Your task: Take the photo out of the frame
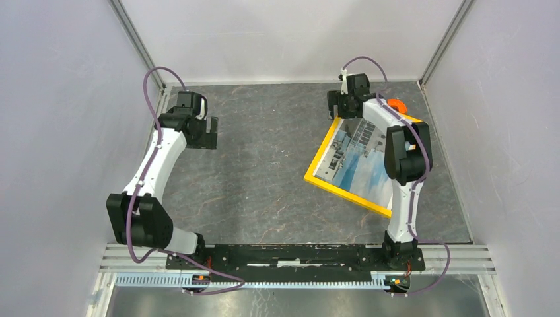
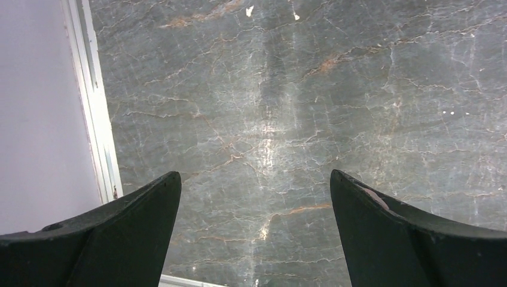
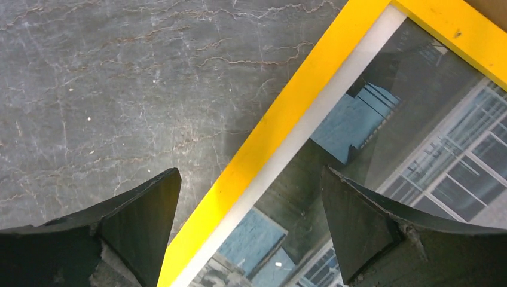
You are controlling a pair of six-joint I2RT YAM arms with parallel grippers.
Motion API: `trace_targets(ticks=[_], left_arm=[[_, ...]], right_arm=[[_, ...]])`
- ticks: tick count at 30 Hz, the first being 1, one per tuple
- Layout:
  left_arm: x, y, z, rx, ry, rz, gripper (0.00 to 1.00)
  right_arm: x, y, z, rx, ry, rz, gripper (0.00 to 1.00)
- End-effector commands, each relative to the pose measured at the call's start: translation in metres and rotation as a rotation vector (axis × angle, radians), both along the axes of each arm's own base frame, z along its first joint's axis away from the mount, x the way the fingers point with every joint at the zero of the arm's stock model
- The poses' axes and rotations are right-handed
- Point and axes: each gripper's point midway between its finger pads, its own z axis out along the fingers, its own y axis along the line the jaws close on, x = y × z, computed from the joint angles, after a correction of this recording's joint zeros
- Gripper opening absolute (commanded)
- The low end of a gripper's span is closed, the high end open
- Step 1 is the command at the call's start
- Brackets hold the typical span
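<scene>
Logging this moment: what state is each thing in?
Yellow-bordered rectangular wooden picture frame: lying face up on the grey stone-patterned table.
Rectangular photo print of a white building: inside the frame.
Left gripper: fingers open, over bare table.
Right gripper: fingers open, either side of the frame's yellow border.

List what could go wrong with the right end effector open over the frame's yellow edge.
1. The right end effector straddles the frame edge; closing in, it may press the glossy front over the photo and scratch it.
2. Gripped at one edge, the large frame could tilt or slip; the left end effector is far away, over the table.
</scene>
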Motion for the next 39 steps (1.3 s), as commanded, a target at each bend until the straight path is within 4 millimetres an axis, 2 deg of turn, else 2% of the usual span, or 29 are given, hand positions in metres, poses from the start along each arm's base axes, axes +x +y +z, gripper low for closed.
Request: trace_targets(ticks=[1,6,10,12,17,27,32,39], left_arm=[[0.007,0.012,0.013,0.067,-0.012,0.011,1.0],[0.008,0.018,0.011,0.1,0.013,0.025,1.0],[0.009,0.017,0.01,0.098,0.015,0.024,1.0],[0.01,0.017,0.008,0.096,0.021,0.022,1.0],[0.01,0.017,0.005,0.099,0.03,0.022,1.0],[0.0,0.017,0.001,0.093,0.023,0.02,1.0],[-0.009,0.014,-0.004,0.076,0.032,0.008,1.0],[-0.023,0.014,-0.01,0.068,0.03,0.004,1.0]], right_arm=[[0.02,0.007,0.0,0.015,-0.038,-0.034,0.92],[0.016,0.011,-0.019,0.017,0.0,-0.047,0.9],[0.005,0.021,-0.032,0.016,0.032,-0.035,0.82],[-0.003,0.026,-0.037,0.015,0.048,-0.027,0.74],[-0.034,0.035,-0.056,0.015,0.122,-0.024,0.56],[-0.108,0.049,-0.069,0.054,0.242,0.007,0.38],[-0.147,0.054,-0.077,0.065,0.302,0.044,0.32],[-0.18,0.078,-0.077,0.072,0.336,0.133,0.29]])
